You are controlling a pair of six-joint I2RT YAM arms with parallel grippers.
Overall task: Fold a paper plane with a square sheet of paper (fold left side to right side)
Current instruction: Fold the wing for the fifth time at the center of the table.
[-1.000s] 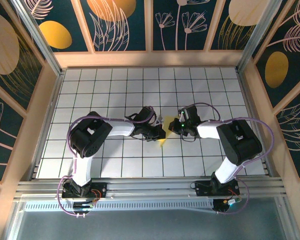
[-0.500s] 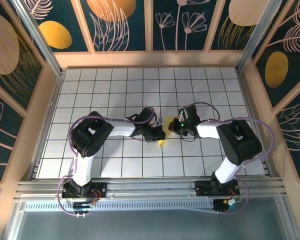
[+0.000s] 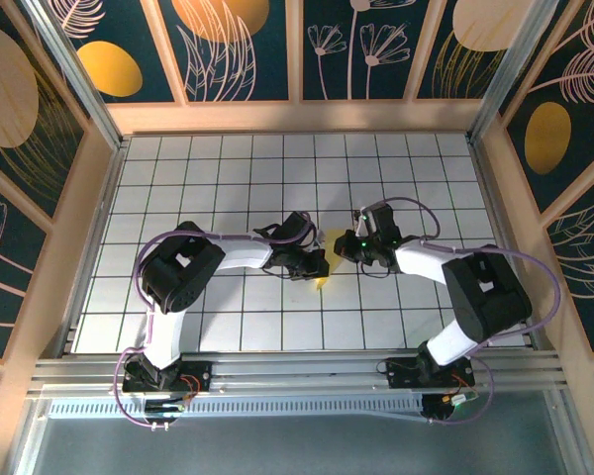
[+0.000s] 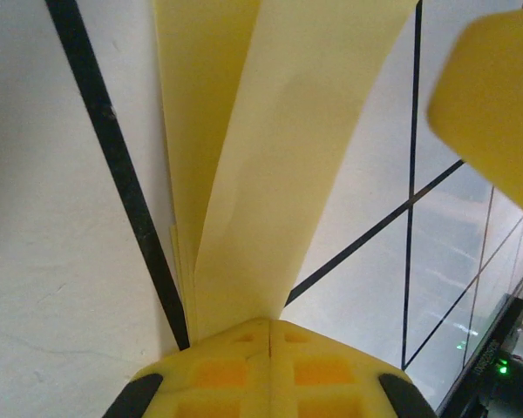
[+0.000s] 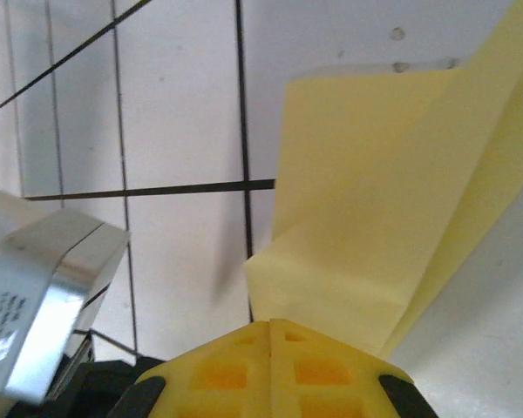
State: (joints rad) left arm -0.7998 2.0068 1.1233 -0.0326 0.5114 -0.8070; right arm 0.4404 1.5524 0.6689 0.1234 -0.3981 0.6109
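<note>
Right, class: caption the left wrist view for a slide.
Left pincer shut on creased yellow paper, white gridded table behind.

We see the left arm (image 3: 183, 269) and right arm (image 3: 483, 289) built alike: bulky black joints, white links, thin purple cables (image 3: 228, 235) looping along them. The left gripper (image 4: 270, 338) and right gripper (image 5: 270, 336) have yellow grid-patterned pads (image 4: 218, 374) with black corners, and a green light (image 3: 361, 244) glows on the right wrist

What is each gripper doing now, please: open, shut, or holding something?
Left gripper: shut on the paper.
Right gripper: shut on the paper.
</note>
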